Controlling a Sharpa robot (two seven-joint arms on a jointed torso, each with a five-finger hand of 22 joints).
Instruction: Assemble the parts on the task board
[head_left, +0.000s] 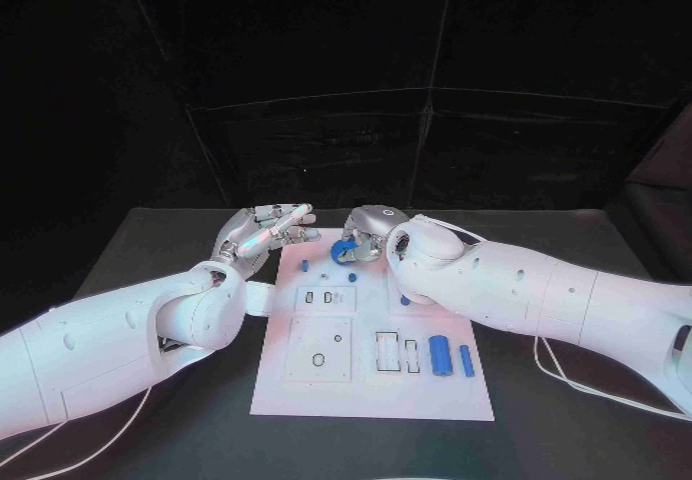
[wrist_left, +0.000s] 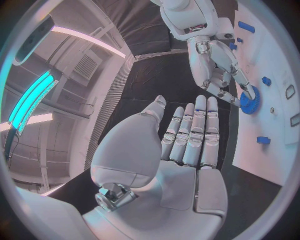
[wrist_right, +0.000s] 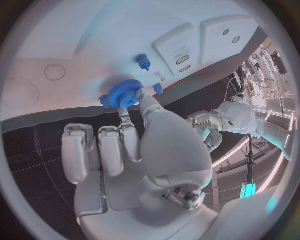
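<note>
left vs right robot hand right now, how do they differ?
The right robot hand pinches the blue gear at the far edge of the task board; the left robot hand holds nothing. The left robot hand's fingers lie straight and side by side; the right robot hand's reach down to the gear. The left robot hand sits off the board's far left corner. Both are silver, on white arms.

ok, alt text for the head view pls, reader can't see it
The right hand holds a blue gear at the far edge of the white task board. The left hand hovers beside it, holding nothing. Two blue cylinders lie on the board's right side.
</note>
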